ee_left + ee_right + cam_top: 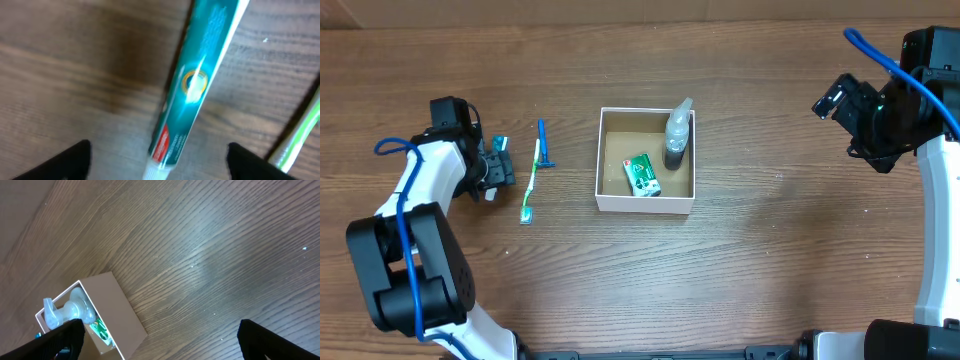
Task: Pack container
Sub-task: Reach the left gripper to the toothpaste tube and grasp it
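Toothbrush [531,188] comes first from the near edge on my overhead feed. It is green and white, lying on the left half of the desk with its head toward the near edge. Just beyond its far end is a blue razor [543,143]; I cannot tell whether the two touch.

Further toward the left edge, my left gripper [159,149] hangs low over a teal toothpaste tube [192,85]. Its fingers [70,161] are spread wide with the tube lying between them on the wood. I cannot tell whether either finger touches it, and nothing is grasped. The toothbrush handle shows at the right of that wrist view.

The container [645,205] sits at the middle of the desk, a shallow white box with a brown floor. A small green packet [642,175] lies flat inside it. A clear spray bottle [678,135] lies tilted in the far right corner of the box, with its nozzle reaching over the far wall.

Farthest off, toward the far right corner of the desk, my right gripper [160,330] is raised well apart from the box. Its fingers [65,340] are released and empty, with only bare wood between them.
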`<state>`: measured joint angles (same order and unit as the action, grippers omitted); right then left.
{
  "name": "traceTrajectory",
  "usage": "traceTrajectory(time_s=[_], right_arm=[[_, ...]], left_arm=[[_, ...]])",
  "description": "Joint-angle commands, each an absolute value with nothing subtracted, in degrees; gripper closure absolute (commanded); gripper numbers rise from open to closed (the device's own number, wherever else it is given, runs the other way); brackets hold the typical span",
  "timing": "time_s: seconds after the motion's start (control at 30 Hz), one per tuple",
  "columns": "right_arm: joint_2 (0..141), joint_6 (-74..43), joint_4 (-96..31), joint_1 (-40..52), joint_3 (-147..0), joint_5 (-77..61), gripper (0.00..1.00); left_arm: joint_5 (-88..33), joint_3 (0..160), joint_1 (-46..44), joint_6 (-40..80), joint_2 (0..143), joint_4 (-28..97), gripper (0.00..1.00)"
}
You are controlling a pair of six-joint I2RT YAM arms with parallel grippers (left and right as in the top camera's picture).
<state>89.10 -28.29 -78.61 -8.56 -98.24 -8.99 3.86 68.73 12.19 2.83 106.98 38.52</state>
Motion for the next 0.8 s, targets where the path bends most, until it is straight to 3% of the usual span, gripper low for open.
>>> traceTrajectory(time_s=[0.0,0.23,0.33,0.4,0.53,0.6,0.77], right_arm=[[88.90,-28.53,-78.41,-8.75,-98.63,-8.45,0.00],[88.90,-28.53,-78.67,-8.75,-98.63,-8.47,0.00],[88.90,-28.53,-78.89,-8.75,-98.63,-8.47,0.00],[88.90,-28.53,-79.24,-8.75,-98.63,-8.47,0.00],[88.90,-28.53,-79.64,-8.75,-98.63,-8.45,0.00],[88.90,-28.51,-79.94,-8.75,-98.63,-8.45,0.00],[88.90,-28.53,-80.09,-8.75,-98.63,-8.45,0.00]], left_arm=[[1.58,69.91,11.40,1.23,109.27,35.14,0.23],[0.84,69.91,9.65,-0.75,111.66,32.56,0.29],[1.26,69.91,9.34,-1.54,113.21,32.49,0.43],[1.26,69.91,9.34,-1.26,113.36,32.47,0.59],[1.28,70.78,9.34,-1.30,113.34,33.30,0.74],[0.71,72.71,9.37,-1.26,113.34,36.05,0.87],[-0.08,80.97,9.02,0.45,113.12,46.50,0.94]])
